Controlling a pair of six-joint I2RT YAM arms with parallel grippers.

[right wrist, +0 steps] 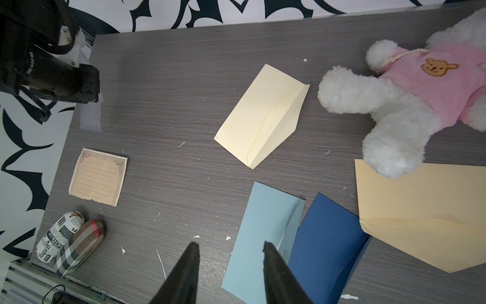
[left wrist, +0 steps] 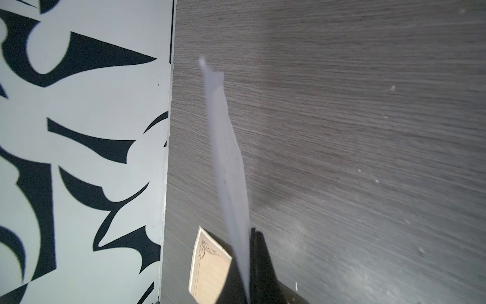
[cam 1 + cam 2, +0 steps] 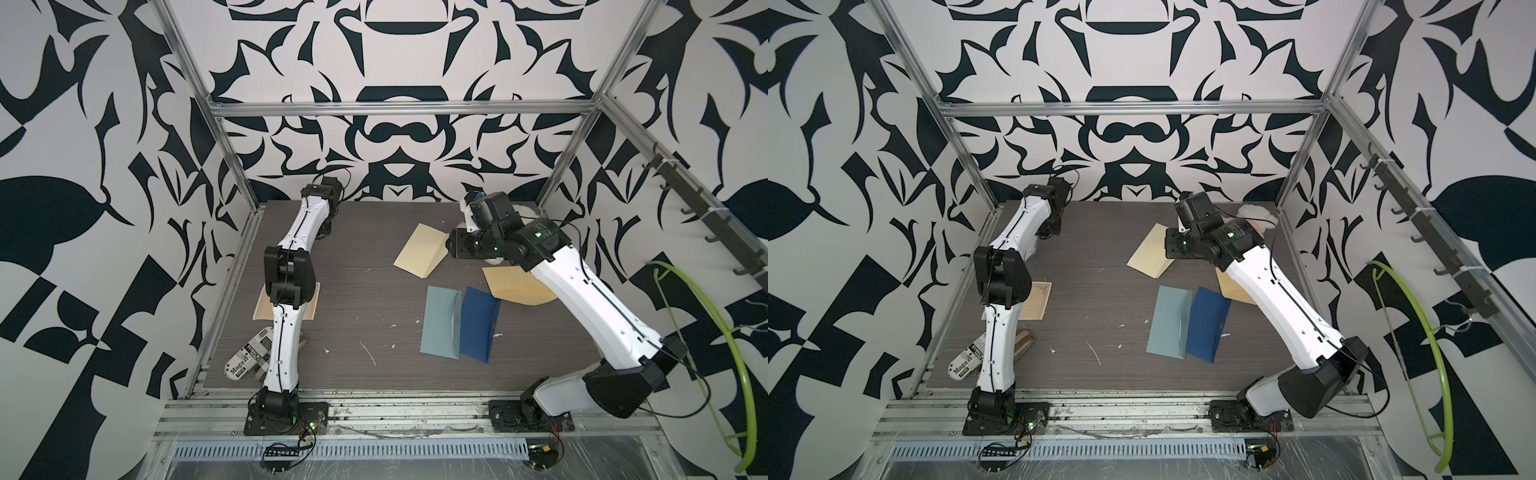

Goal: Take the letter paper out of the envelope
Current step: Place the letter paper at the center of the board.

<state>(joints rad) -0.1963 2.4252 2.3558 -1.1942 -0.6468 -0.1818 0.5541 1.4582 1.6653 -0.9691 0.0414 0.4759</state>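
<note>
1. Two small pouches, one printed like newsprint (image 3: pixel 248 358) and one plaid (image 1: pixel 81 244), are laid side by side at the near left corner of the table (image 3: pixel 365 249).
2. A light blue envelope (image 3: pixel 440 322) and a dark blue envelope (image 3: pixel 480 324) are laid flat, near right of centre. Their edges touch, and the dark one overlaps the light one slightly.
3. The right gripper (image 1: pixel 231 244) is seen in the right wrist view. Its jaws are spread and nothing is held between them. It is raised clear of the table.
4. The letter paper (image 1: pixel 98 176) is beige and lined, with an ornamental border. It lies flat on the table at the left, outside every envelope, and is partly covered by the left arm's elbow in both top views.
5. A tan envelope (image 3: pixel 511 286) lies at the right, partly under the right arm.
6. A cream envelope (image 3: pixel 419 249) lies past centre with its flap raised.
7. A plush bear (image 1: pixel 394 105), white with a pink top, lies at the far right, with one paw resting on the tan envelope.
8. The left gripper (image 2: pixel 248 237) is at the far left. Its jaws are pressed together on a pale translucent sheet (image 2: pixel 228 163), which is lifted off the table. Whether this sheet is an envelope cannot be told.
</note>
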